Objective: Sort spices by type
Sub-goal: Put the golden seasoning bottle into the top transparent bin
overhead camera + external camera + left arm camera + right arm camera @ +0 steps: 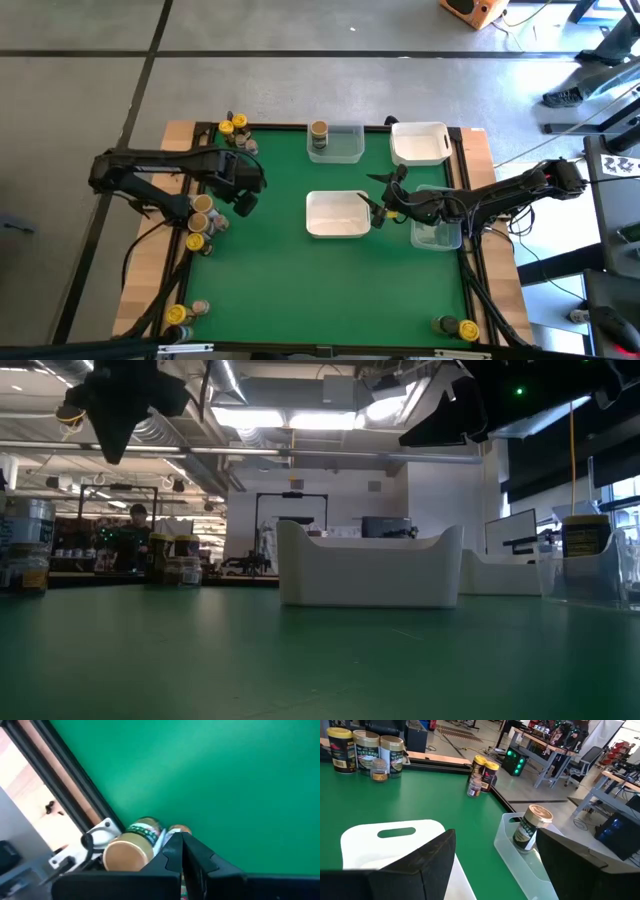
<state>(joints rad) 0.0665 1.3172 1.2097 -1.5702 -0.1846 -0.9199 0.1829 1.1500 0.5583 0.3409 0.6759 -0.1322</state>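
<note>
The green table (280,270) carries a white tray (337,213) at its centre, a clear tray (345,146) at 12 o'clock holding one tan-lidded jar (318,133), and other spice jars (203,222) clustered along the 9 o'clock edge. The left gripper (245,200), fingers pressed together, is over that 9 o'clock cluster. The right gripper (378,207) is at 3 o'clock of the white tray, fingers spread and empty.

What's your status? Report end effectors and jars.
Left end effector shut beside tan-lidded spice jar, no grip seen. Right end effector open, between white tray and clear tray. No obstruction seen.
</note>
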